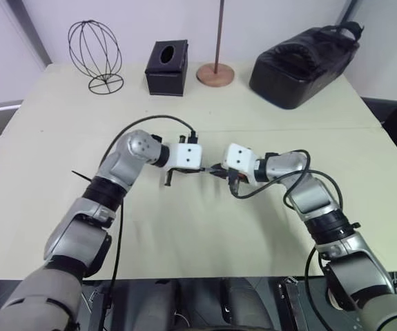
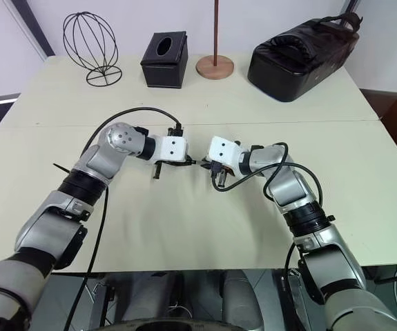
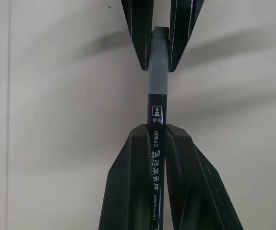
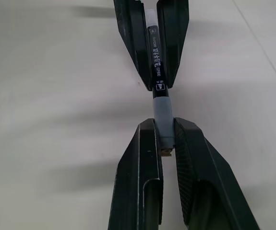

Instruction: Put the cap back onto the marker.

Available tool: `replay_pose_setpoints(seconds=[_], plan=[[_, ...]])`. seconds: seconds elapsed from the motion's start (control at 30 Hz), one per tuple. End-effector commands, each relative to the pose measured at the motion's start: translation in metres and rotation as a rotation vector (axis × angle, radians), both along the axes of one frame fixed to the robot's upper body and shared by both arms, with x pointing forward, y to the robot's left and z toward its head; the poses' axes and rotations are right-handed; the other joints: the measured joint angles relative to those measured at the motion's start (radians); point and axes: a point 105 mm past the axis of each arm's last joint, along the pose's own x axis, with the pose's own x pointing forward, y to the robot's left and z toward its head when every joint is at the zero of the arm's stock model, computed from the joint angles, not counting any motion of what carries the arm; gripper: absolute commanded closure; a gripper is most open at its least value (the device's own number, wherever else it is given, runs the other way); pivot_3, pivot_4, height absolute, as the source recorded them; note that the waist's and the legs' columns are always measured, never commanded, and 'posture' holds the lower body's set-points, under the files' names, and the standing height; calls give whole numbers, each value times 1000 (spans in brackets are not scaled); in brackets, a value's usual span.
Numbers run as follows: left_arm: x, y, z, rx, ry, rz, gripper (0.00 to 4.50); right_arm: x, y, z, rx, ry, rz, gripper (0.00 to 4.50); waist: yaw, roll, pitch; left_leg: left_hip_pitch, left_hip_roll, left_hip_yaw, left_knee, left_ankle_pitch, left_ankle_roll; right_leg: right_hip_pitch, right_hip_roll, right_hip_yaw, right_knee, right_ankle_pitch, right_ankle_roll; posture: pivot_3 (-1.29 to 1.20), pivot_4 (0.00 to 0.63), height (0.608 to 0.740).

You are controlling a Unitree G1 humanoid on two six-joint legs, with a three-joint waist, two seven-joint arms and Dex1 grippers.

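cap: the little grey cap already sat on the end of the marker, lined up straight with it, no visible gap between the two in either wrist view. Looked seated, or as good as.

marker: black barrel with white print, held in the air between the two arms, roughly level, well above the bench. Its pale far end poked out past the left fingers in the right wrist view.

left tool: clenched on the marker's barrel, fingers pinching it from both sides right over the printed label.

right tool: clenched on the cap, fingers either side of the grey sleeve, pointing back at the left one so the two met nearly tip to tip.

done so far: both parts were picked up, aligned and pushed together. I'd say the main job was basically finished.

left to do: maybe one last squeeze to be sure it clicked (couldn't tell from the pictures if it was fully home), then let go with one tool and set the marker down.

risk: if the cap was only loosely on, pulling the right tool away could drag it back off.

bench: pale top, bare under the arms.

back of bench: a wire globe thing, a black tissue box, a round wooden stand with a pole and a black bag, all well apart from the action.
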Motion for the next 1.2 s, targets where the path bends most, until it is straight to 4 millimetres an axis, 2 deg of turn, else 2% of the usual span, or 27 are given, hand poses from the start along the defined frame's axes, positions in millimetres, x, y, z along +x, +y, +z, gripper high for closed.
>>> replay_pose_setpoints(seconds=[0.03,0.07,0.1,0.23,0.37,0.47,0.57,0.63,0.73,0.87,0.93,1.1,1.2], plan=[[6,-14,25,-67,-105,-1,4500,-13,27,15,31,-51,119,4453,0,0,0,0,0,0,0,0,0,0,0,0,0,0,0,0,150,740],[6,-13,24,-63,-104,2,4500,-13,27,14,27,-49,119,3553,0,0,0,0,0,0,0,0,0,0,0,0,0,0,0,0,150,740],[6,-12,23,-60,-104,6,4500,-14,26,14,22,-47,120,3186,0,0,0,0,0,0,0,0,0,0,0,0,0,0,0,0,150,740],[8,-7,21,-50,-102,25,4500,-16,20,6,-22,-24,125,1141,-1,0,0,0,0,0,0,0,0,0,0,0,0,0,0,0,150,740],[11,0,20,-33,-102,47,4500,-21,12,3,-48,5,129,1141,0,0,0,0,0,0,0,0,0,0,0,0,0,0,0,0,150,740],[10,14,13,-2,-68,69,4500,-14,-1,8,-36,-13,67,1141,0,0,0,0,0,0,0,0,0,0,0,0,0,0,0,0,150,740],[8,37,4,16,-23,120,4500,2,-19,26,56,-63,-63,1141,-5,0,0,0,0,0,0,0,0,-1,0,0,0,0,0,0,150,740],[8,52,2,-25,16,192,4500,9,-29,45,198,-71,-152,1141,-5,0,0,0,0,0,-1,0,0,-1,0,0,0,0,0,0,150,740],[15,73,12,-284,109,433,4500,12,-58,68,385,-74,-293,1141,-3,0,0,0,2,0,-1,0,0,-1,0,1,1,0,0,0,150,740],[7,105,17,-487,205,701,4500,6,-91,64,425,-79,-429,1141,-3,0,0,0,2,0,-1,0,0,-1,0,1,0,0,0,0,150,740],[1,120,17,-571,254,836,4500,1,-98,61,434,-78,-465,1141,-5,0,0,0,2,0,-1,0,0,-1,0,1,1,0,0,0,150,740],[-15,171,10,-707,220,1225,4500,-8,-106,50,468,-72,-541,1141,-13,0,-1,1,3,0,-1,0,0,-1,0,1,2,0,0,0,150,740],[-28,188,-3,-753,242,1354,4500,-8,-106,41,474,-67,-570,1141,-21,0,-1,1,3,0,-1,0,0,-1,0,1,2,0,0,0,150,740]])
